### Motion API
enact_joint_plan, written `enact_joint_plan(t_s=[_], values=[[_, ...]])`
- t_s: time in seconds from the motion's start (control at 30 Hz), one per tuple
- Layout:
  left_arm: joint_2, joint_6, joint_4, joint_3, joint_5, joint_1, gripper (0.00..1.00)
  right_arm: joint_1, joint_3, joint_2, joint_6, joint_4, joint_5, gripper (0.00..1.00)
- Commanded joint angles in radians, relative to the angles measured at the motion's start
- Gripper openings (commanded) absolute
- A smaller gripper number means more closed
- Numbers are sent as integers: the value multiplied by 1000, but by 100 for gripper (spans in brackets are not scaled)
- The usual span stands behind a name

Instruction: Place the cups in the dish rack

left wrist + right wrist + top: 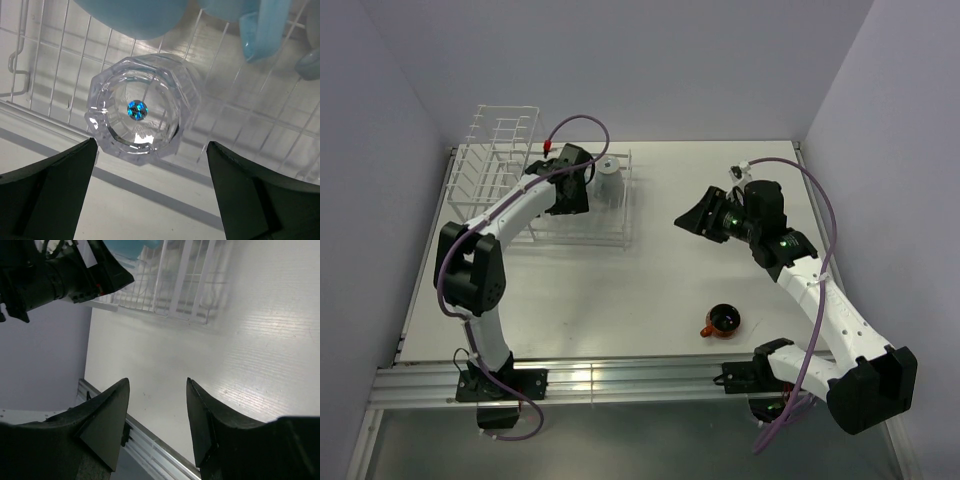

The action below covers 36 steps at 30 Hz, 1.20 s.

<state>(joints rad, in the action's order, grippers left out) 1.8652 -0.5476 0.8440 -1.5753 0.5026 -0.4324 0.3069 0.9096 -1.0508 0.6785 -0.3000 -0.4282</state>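
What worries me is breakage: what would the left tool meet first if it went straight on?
Most likely the clear glass tumbler, sitting in the dish rack dead ahead, centred between the open fingers of the left tool. The gap to it is hard to judge.

Dish rack (585, 241) at 10 o'clock on table (650, 280); lone cup (723, 321) at 5.
Upright grid at rack's 9 o'clock end. Tumbler (137, 112) in low tray, mugs (135, 17) just beyond at its 12. Lone cup well apart from rack.
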Motion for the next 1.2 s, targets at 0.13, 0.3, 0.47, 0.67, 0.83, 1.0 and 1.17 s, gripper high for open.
enact_joint_plan(t_s=[0.13,0.3,0.47,0.67,0.83,1.0,1.17], values=[[-83,-37,36,-77,79,-69,99,15,43,37,-40,-53,130,57],[-110,-43,64,-114,116,-147,99,41,40,84,-57,-134,224,56],[-162,-49,83,-131,137,-226,99,119,-11,170,-20,-205,336,55],[-277,-49,-12,-66,59,-292,99,257,-181,233,125,-220,492,50],[-320,-46,-25,-71,44,-333,99,317,-325,264,243,-214,548,47],[-362,-40,-48,-42,36,-347,99,347,-391,325,328,-266,611,46],[-371,-40,-69,-12,25,-348,99,348,-406,383,368,-353,644,46]])
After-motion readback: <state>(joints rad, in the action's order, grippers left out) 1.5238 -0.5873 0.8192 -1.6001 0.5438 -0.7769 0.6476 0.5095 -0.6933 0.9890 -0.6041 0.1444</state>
